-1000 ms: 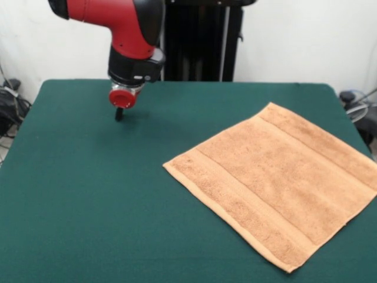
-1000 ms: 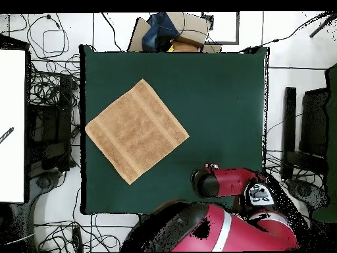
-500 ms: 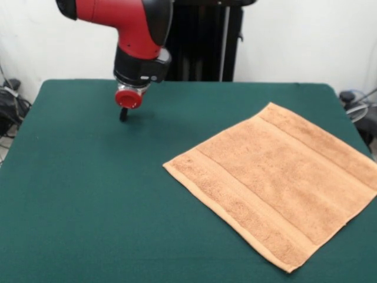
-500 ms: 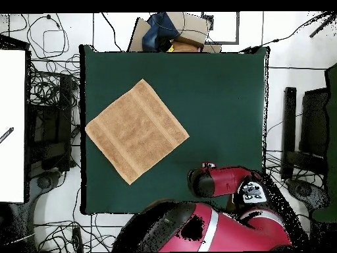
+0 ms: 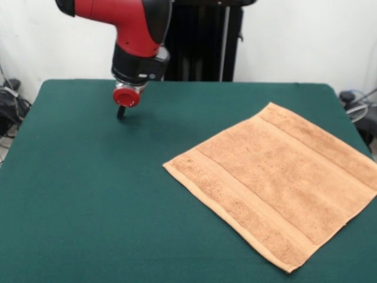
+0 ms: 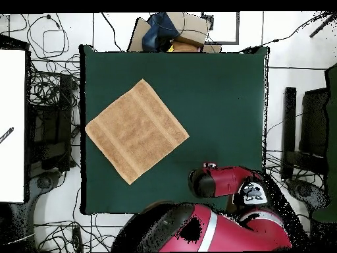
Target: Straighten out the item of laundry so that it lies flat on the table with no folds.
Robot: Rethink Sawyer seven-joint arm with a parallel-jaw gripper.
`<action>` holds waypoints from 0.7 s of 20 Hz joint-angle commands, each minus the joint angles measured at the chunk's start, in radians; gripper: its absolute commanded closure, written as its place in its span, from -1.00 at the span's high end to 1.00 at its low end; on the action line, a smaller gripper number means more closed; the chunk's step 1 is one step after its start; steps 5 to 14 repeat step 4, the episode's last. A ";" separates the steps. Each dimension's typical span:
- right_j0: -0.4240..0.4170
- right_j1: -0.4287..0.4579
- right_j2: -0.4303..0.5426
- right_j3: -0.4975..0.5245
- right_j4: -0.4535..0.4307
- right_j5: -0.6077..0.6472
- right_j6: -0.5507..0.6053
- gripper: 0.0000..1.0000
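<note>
Nearest in the front view, the orange-brown terry hand towel [image 5: 277, 183] [image 6: 137, 130] lies spread flat on the green felt table [image 5: 88, 194] [image 6: 224, 99], turned diamond-wise, its border bands showing and no folds visible. Farther back, well apart from it, the gripper [image 5: 121, 112] hangs just above the felt; whether it is released or clenched cannot be told.

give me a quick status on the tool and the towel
Tool over bare table, apart from towel, grip state unreadable. Towel spread flat, no folds visible, sitting diagonal. Nothing in the way.
</note>
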 commanded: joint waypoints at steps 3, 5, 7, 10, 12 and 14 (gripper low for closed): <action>0.034 0.048 0.009 -0.071 -0.080 -0.019 -0.121 -1.00; 0.022 0.045 0.020 -0.073 -0.079 -0.003 -0.136 -1.00; 0.022 0.045 0.020 -0.073 -0.079 -0.003 -0.136 -1.00; 0.022 0.045 0.020 -0.073 -0.079 -0.003 -0.136 -1.00; 0.022 0.045 0.020 -0.073 -0.079 -0.003 -0.136 -1.00; 0.022 0.045 0.020 -0.073 -0.079 -0.003 -0.136 -1.00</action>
